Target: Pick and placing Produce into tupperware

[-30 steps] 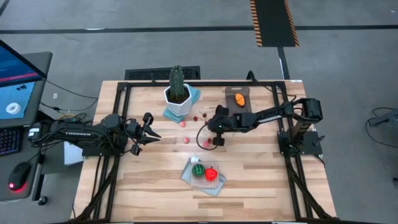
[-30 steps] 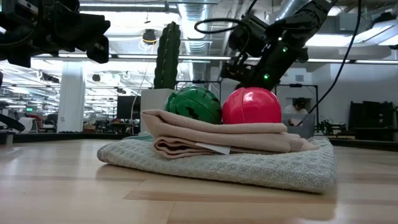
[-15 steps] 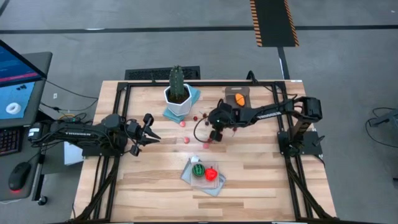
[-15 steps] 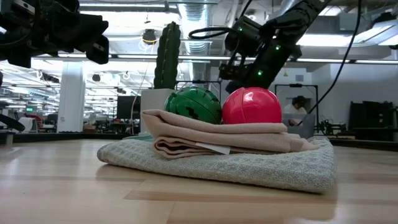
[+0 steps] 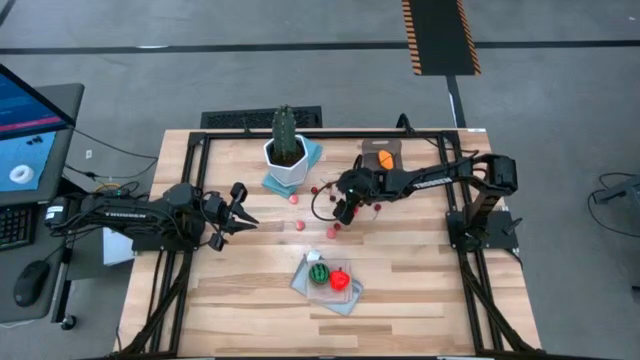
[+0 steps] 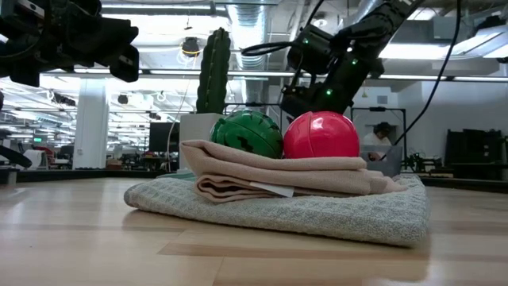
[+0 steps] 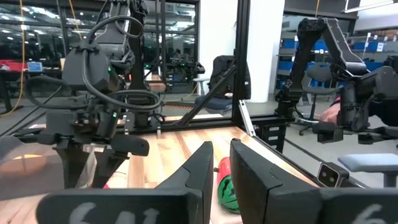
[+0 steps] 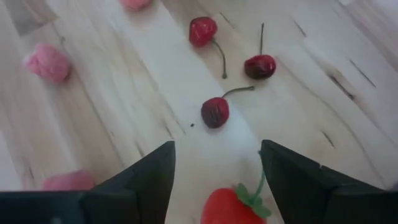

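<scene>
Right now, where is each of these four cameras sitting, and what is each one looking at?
High view: above, looking straight down on the wooden table and both arms.
Low view: at tabletop height, facing the green-striped ball and red ball on folded cloths.
Left wrist view: on the waiting left arm, past its gripper.
Right wrist view: past the open right gripper down at cherries.
Shared: high and low views both show the cactus.

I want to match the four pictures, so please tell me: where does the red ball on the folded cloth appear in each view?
High view: red ball at lower centre, right of the green striped ball.
Low view: centre, right of the green ball.
Left wrist view: a red sliver between the left gripper's fingers.
Right wrist view: not in it.
Shared landmark: the green striped ball.
</scene>
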Controlling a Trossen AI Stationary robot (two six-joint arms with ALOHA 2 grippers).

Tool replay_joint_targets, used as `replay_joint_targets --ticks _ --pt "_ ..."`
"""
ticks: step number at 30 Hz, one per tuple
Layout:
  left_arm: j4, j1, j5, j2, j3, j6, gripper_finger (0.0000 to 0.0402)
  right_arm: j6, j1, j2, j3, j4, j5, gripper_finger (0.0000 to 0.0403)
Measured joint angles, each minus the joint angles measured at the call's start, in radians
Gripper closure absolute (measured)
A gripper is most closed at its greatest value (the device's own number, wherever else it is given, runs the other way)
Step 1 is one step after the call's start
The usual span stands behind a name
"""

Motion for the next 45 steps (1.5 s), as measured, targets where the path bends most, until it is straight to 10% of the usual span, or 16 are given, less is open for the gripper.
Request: replay_joint_targets --ticks 45 --pt "-0.001 0.0 0.02 0.0 0.0 -0.025 0.0357 0.372 0.103 0.0 0.13 -0.315 0.085 0.0143"
